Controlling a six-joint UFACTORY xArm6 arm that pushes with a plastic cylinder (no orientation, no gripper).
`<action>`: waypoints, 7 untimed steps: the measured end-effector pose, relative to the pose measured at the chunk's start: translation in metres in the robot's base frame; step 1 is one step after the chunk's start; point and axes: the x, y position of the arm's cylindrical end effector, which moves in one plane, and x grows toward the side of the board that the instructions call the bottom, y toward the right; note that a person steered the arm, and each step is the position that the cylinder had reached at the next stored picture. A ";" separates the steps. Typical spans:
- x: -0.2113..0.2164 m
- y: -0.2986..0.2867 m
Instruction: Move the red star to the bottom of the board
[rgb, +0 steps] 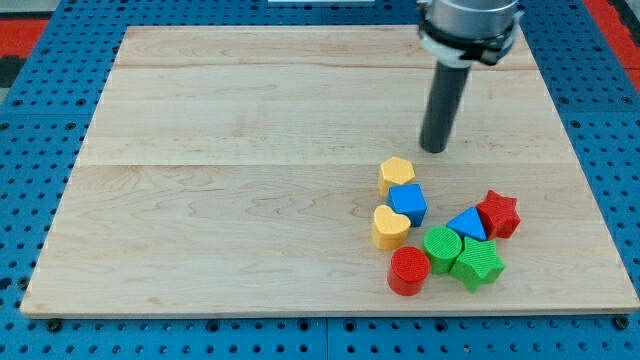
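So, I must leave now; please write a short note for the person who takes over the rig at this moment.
Tip: my tip is on the board, above the block cluster in the view, just up and right of the yellow hexagon. It touches no block.
Red star: at the cluster's right edge, against the blue triangle, in the lower right part of the board.
Nearby: green star, green cylinder, red cylinder, blue cube, yellow heart.
Done: nothing visible; the red star is not yet at the bottom edge.
Left: come behind the star from the view's top and push it down, probably avoiding the green star.
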 end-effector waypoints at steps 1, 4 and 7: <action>0.044 0.072; 0.133 0.062; 0.122 -0.025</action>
